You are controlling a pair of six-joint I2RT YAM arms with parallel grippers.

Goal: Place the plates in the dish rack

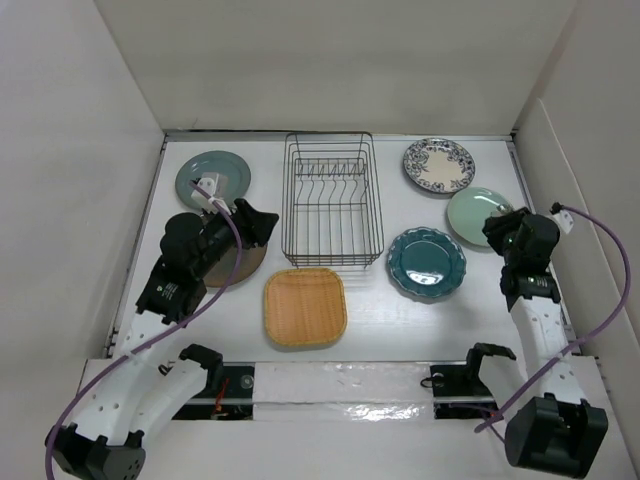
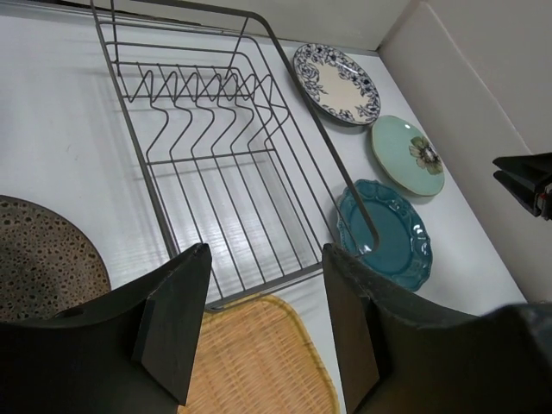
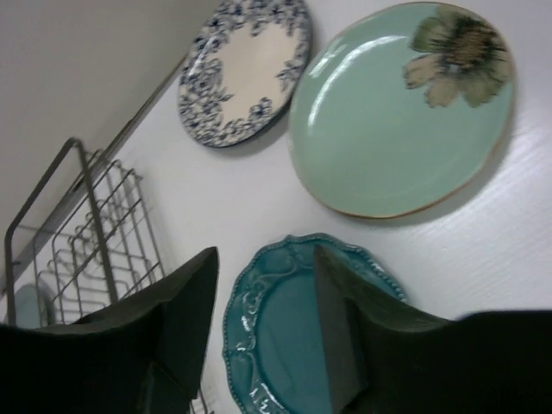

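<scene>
The black wire dish rack [image 1: 335, 200] stands empty at the table's middle back. Around it lie the plates: grey-teal [image 1: 213, 178] at back left, brown [image 1: 243, 268] partly under my left arm, orange-tan square [image 1: 305, 306] in front of the rack, dark teal scalloped [image 1: 427, 262], pale mint [image 1: 478, 215] and blue floral [image 1: 438, 165] on the right. My left gripper [image 1: 263, 224] hovers open above the brown plate, beside the rack's left side [image 2: 224, 164], holding nothing. My right gripper [image 1: 497, 224] hangs open over the mint plate's edge, with the dark teal plate [image 3: 276, 328] below its fingers.
White enclosure walls [image 1: 120, 110] close in the table at the left, back and right. Purple cables [image 1: 610, 250] trail from both wrists. In the left wrist view the right gripper [image 2: 526, 181] shows at the far right edge.
</scene>
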